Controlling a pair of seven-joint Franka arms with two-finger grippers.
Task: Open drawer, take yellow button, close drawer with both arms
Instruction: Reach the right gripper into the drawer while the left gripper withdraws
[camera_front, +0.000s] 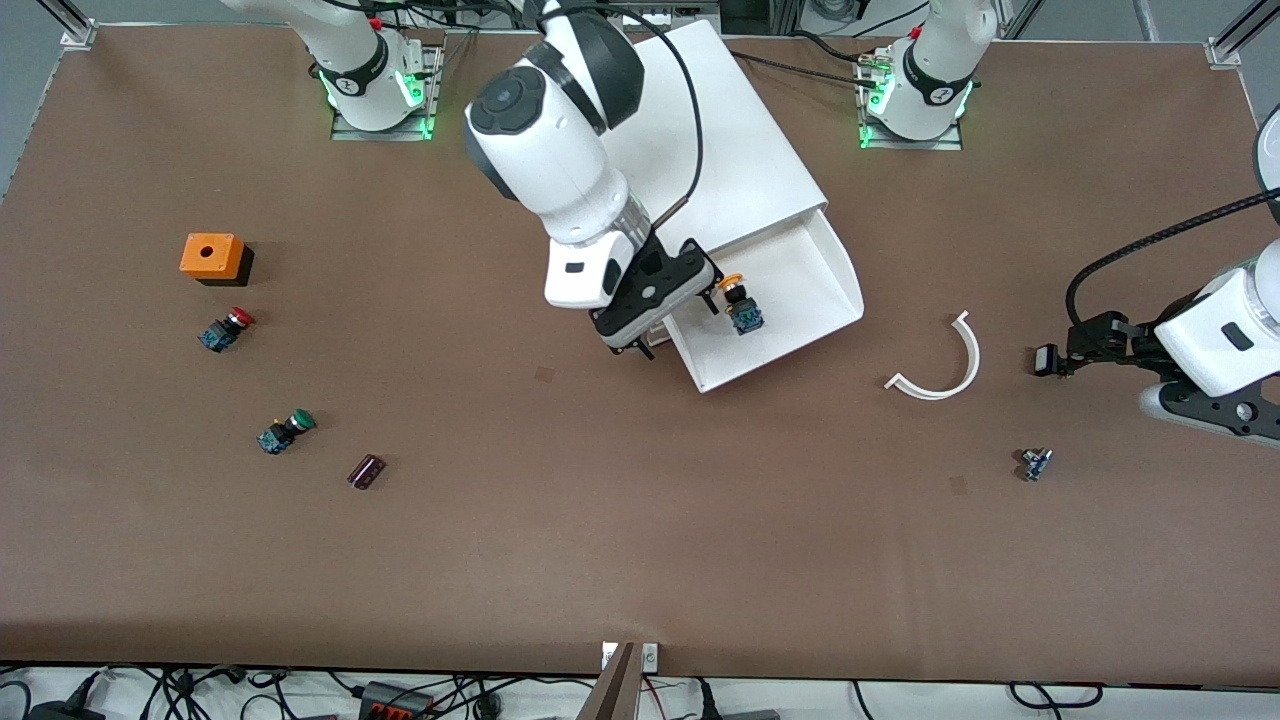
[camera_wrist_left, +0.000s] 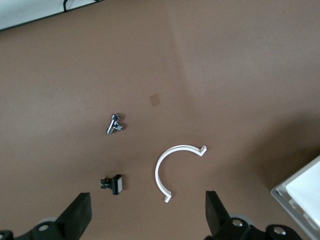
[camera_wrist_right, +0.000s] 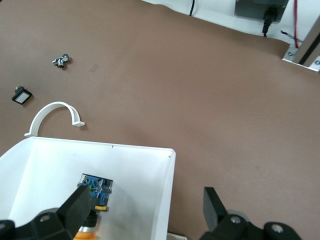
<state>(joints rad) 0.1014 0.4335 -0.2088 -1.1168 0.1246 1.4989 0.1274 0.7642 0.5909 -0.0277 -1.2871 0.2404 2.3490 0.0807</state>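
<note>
Right pincer (camera_front: 650, 325): fingers spread, holding nothing, poised over the side of the pulled-out drawer (camera_front: 800, 330) near the cabinet. Button (camera_front: 741, 305), yellow-orange cap: lying in the drawer, just beside that pincer. Cabinet (camera_front: 720, 150): white, by the worktop's (camera_front: 600, 520) edge where the arm bases stand. Left pincer (camera_wrist_left: 147, 212): spread, empty, waiting above a white curved piece (camera_front: 940, 365) near the left arm's end.

Three push buttons (camera_front: 742, 306), one open drawer (camera_front: 800, 300), one orange box (camera_front: 213, 257), one white curved clip (camera_front: 940, 362), two arms (camera_front: 560, 150), two grippers (camera_front: 650, 320).
</note>
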